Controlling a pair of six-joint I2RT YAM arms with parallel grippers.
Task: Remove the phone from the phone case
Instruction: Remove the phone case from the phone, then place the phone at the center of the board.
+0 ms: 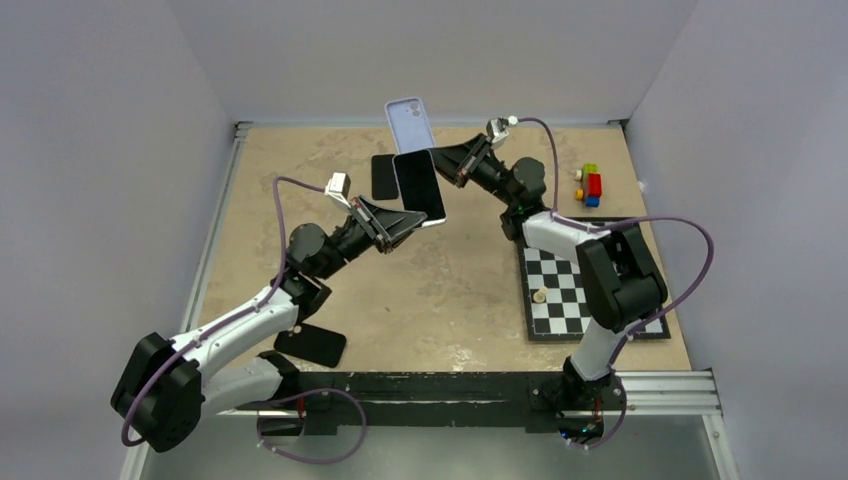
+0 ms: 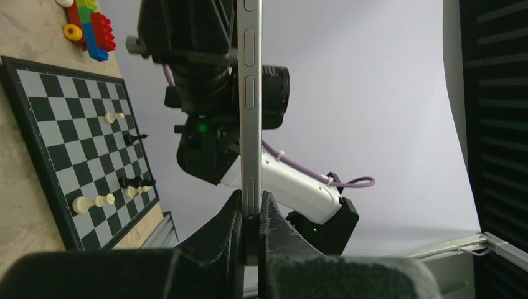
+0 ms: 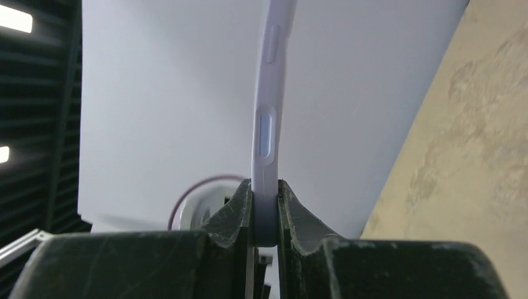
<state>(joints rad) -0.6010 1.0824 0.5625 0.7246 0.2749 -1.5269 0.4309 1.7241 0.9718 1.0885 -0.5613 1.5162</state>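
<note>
Two hands clamped tight | left hand (image 1: 403,222) pinches the bare phone (image 1: 420,186) by one end, above the bench (image 1: 460,290) | right hand (image 1: 447,160) pinches the empty lilac phone case (image 1: 408,122) just beyond it | extraction looks done; at most, setting both down is left

The middle of the table (image 1: 450,290) was bare. On the right, a chessboard (image 1: 575,290) with small pieces (image 1: 538,296) took up room, and toy bricks (image 1: 591,185) sat behind it. A black phone (image 1: 311,344) lay near the front left. At the back, the held phone (image 1: 420,187) and phone case (image 1: 408,124) hung close together, by another dark flat thing (image 1: 383,176).
</note>
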